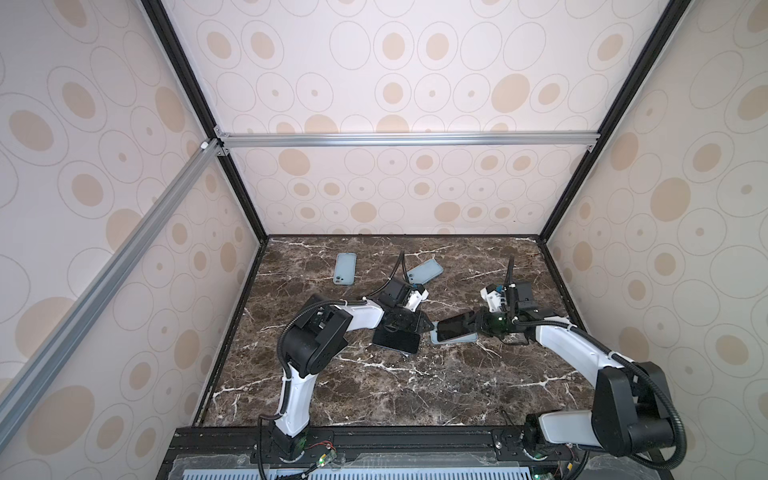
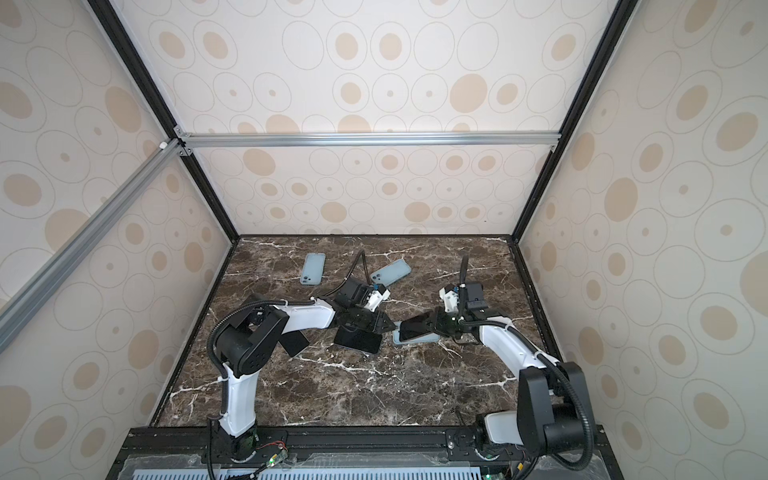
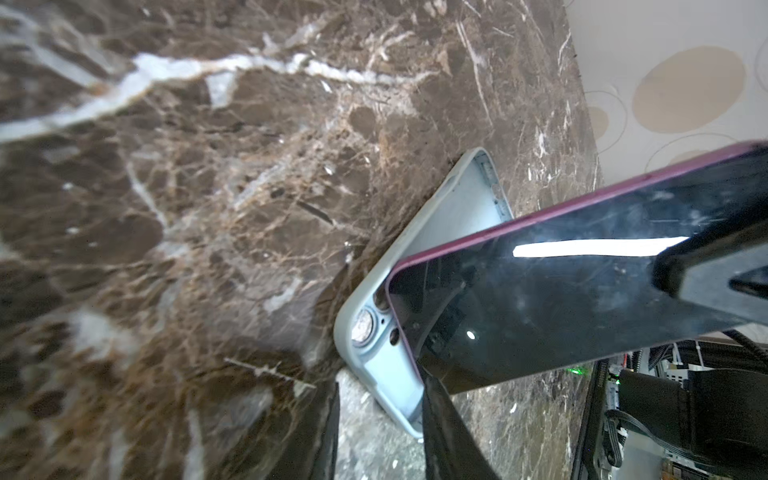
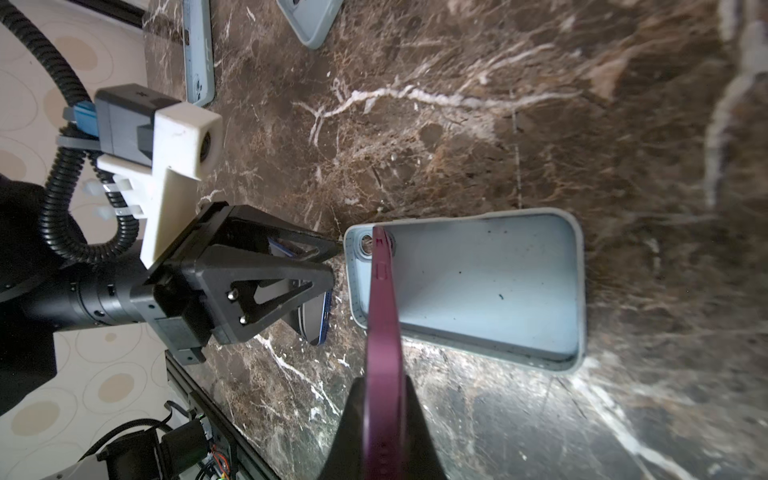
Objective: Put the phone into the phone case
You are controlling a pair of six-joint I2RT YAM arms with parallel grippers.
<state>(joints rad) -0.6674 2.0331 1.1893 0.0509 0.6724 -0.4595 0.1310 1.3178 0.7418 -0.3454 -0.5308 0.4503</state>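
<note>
A phone (image 1: 455, 326) with a black screen and magenta rim (image 4: 384, 311) is tilted over an open light-blue phone case (image 4: 478, 282) that lies on the marble table. My right gripper (image 4: 382, 399) is shut on the phone's rear end. The phone's front end dips toward the case's camera-hole end (image 3: 365, 328), and the rest is raised. In both top views my left gripper (image 1: 428, 326) is at that same short end. It (image 3: 380, 399) stands open, with a case corner between its fingers and touching one finger (image 3: 444, 424).
A second dark phone (image 1: 395, 341) lies on the table under the left gripper. Two more light-blue cases (image 1: 345, 268) (image 1: 424, 271) lie toward the back. Patterned walls stand close on three sides of the marble table (image 1: 415, 395).
</note>
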